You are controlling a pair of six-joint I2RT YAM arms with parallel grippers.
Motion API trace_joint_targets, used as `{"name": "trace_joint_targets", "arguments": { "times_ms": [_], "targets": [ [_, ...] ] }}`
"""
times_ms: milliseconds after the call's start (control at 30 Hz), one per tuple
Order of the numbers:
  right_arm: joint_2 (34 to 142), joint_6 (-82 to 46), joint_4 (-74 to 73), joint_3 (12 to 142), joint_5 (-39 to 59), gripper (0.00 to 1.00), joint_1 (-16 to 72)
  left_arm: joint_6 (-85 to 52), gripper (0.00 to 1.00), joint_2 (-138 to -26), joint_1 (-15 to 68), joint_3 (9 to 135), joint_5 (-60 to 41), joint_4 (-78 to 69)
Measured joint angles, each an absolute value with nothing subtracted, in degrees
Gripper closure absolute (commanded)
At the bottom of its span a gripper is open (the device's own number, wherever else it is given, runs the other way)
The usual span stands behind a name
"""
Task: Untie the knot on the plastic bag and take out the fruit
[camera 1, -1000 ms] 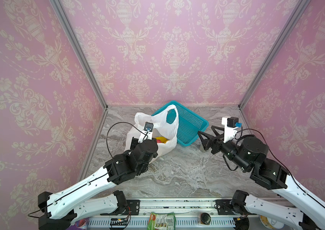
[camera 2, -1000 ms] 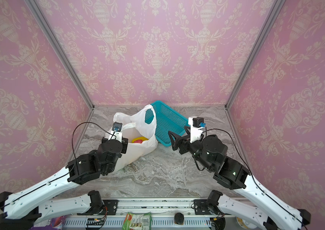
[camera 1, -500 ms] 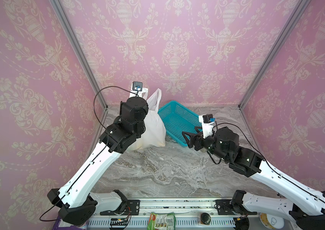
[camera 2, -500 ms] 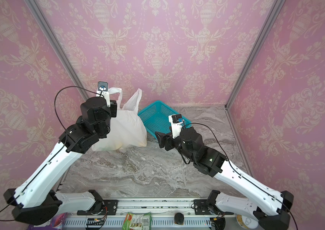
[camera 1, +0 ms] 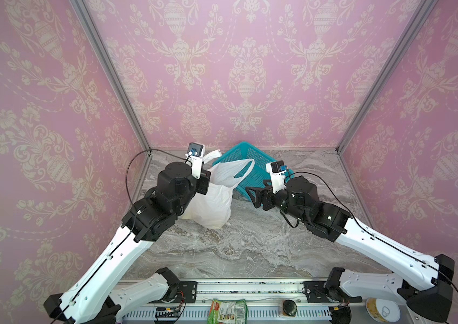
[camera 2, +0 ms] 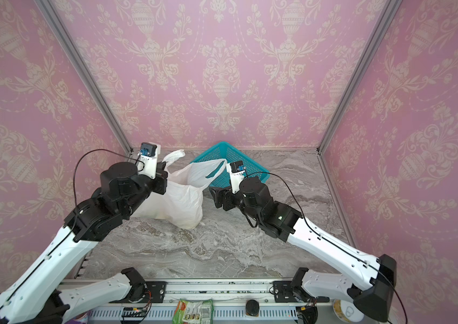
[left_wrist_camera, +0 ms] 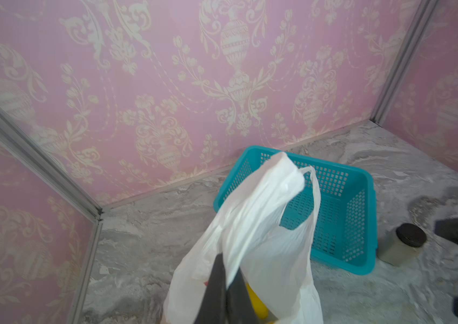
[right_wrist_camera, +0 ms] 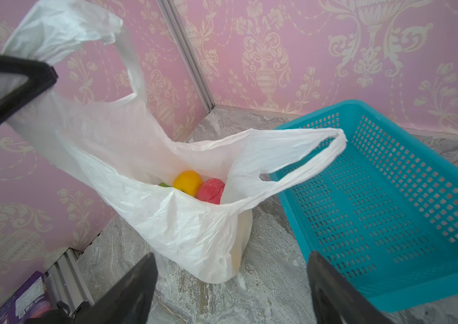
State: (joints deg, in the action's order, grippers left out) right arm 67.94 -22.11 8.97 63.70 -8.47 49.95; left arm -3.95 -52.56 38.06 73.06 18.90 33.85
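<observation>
The thin white crinkly plastic bag (right_wrist_camera: 166, 221) stands open-mouthed on the grey marbled tabletop (camera 1: 250, 246), loop handles apart; round yellow and pink-red fruit (right_wrist_camera: 188, 182) lies inside; the left gripper (left_wrist_camera: 226, 266) is clamped on its raised edge; the right gripper (right_wrist_camera: 232, 254) hovers nearby, spread wide, empty; a teal mesh plastic basket (right_wrist_camera: 390, 196) sits just beside.

Bright, even, diffuse lighting
Soft shadows on the tabletop (camera 1: 250, 252); walls (camera 1: 25, 140) bow at top-view edges; plastic bag (right_wrist_camera: 166, 218) handle blurred in right wrist view
</observation>
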Motion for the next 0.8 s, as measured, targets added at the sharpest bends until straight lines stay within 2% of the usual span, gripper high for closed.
{"name": "trace_joint_targets", "arguments": {
  "times_ms": [200,400,533,800],
  "targets": [
    [79.42,-22.28,6.07,68.16,-0.73,0.13,50.24,-13.08,1.0,-37.56,38.11,58.92,16.32,36.03],
    [95.07,-19.51,7.05,82.37,0.23,0.21,54.68,-18.92,1.0,-33.3,38.15,52.14,19.51,38.19],
    [96.75,-18.02,8.54,84.31,-0.99,0.4,56.73,-20.49,1.0,-34.39,38.15,52.05,22.65,38.98],
    [95.07,-18.24,7.6,85.8,-3.66,0.45,56.49,-21.37,1.0,-29.93,38.15,51.9,25.02,38.72]
  ]
}}
